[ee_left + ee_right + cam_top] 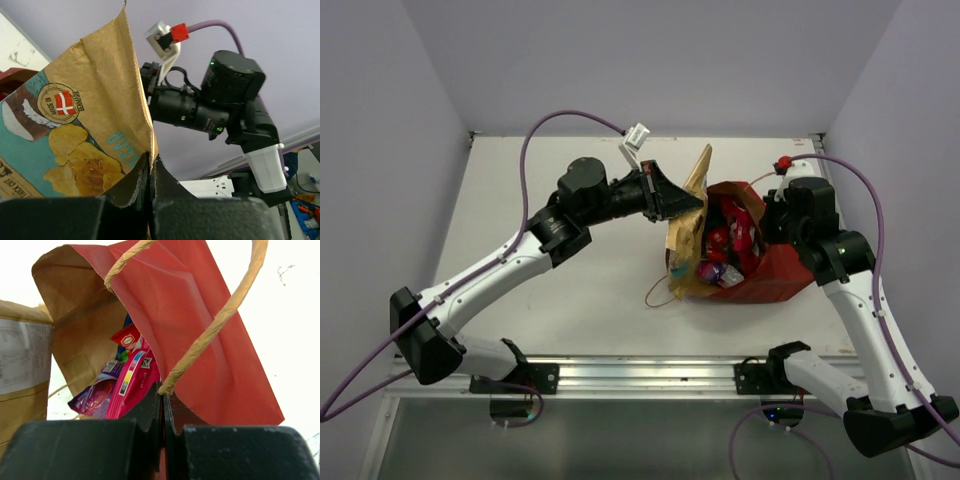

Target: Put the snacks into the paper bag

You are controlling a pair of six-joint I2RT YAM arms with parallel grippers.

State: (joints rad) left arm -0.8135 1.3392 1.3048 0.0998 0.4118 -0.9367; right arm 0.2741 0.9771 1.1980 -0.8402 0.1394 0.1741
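The red-brown paper bag (775, 275) lies tilted at the table's middle right, its mouth facing left. My right gripper (767, 225) is shut on its rim by a string handle (220, 320); the bag fills the right wrist view (200, 330). Inside show a pink-and-white packet (135, 385), the purple packet (95, 397) and the small red-orange packet (127, 337). My left gripper (692, 205) is shut on the edge of the large tan kraft pouch (688, 250), which stands upright at the bag's mouth, just outside it. The pouch also shows in the left wrist view (95, 125) and the right wrist view (22, 370).
The bag's other string handle (655, 292) loops onto the white table (570, 290) to the left of the bag. The right arm (225, 95) shows close behind the pouch in the left wrist view. Grey walls close in the table on three sides.
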